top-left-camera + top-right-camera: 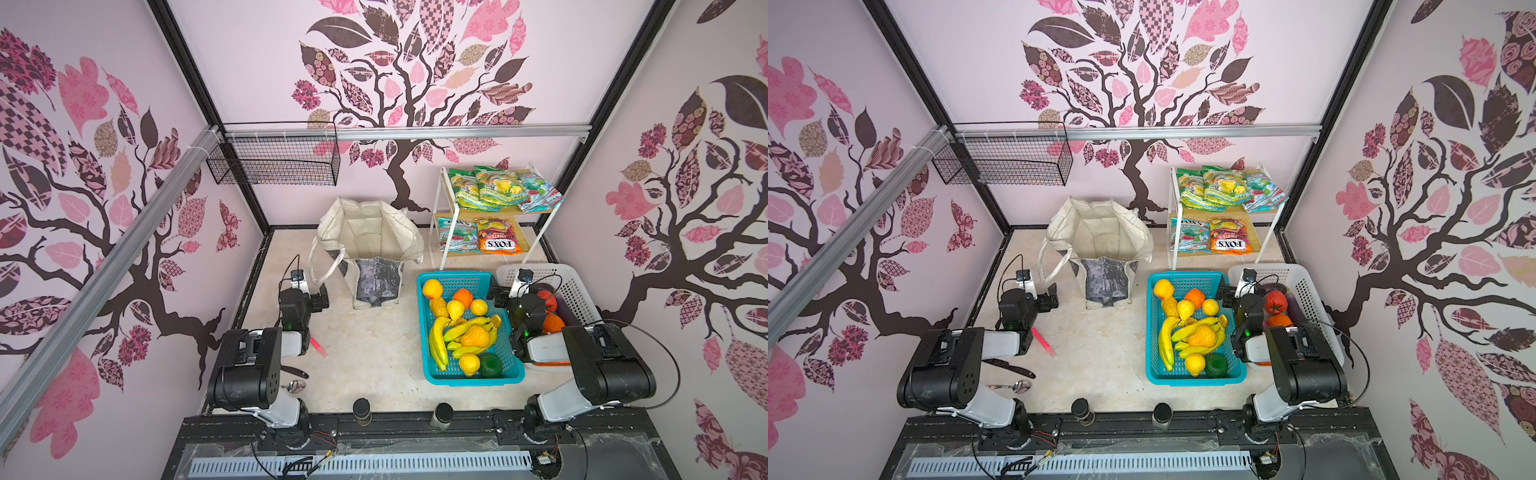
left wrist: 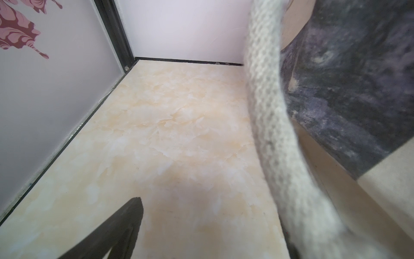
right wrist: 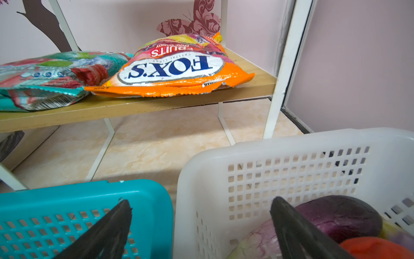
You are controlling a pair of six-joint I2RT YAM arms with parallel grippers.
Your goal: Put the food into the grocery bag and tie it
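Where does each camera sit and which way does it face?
Top views: high behind the arms' bases, looking down and forward at grocery bag and teal basket; both arms show.
Left wrist: low beside the bag, facing its handle and back corner; one finger of the left gripper shows.
Right wrist: above basket rims, facing the orange packet on the shelf; right gripper fingers spread.
Shared: right wrist and top views show teal basket, white basket, orange packet.

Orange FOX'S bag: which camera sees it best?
Right wrist view: the orange FOX'S bag is close, label readable. Both top views show it small, on the lower shelf. Left wrist view misses it.
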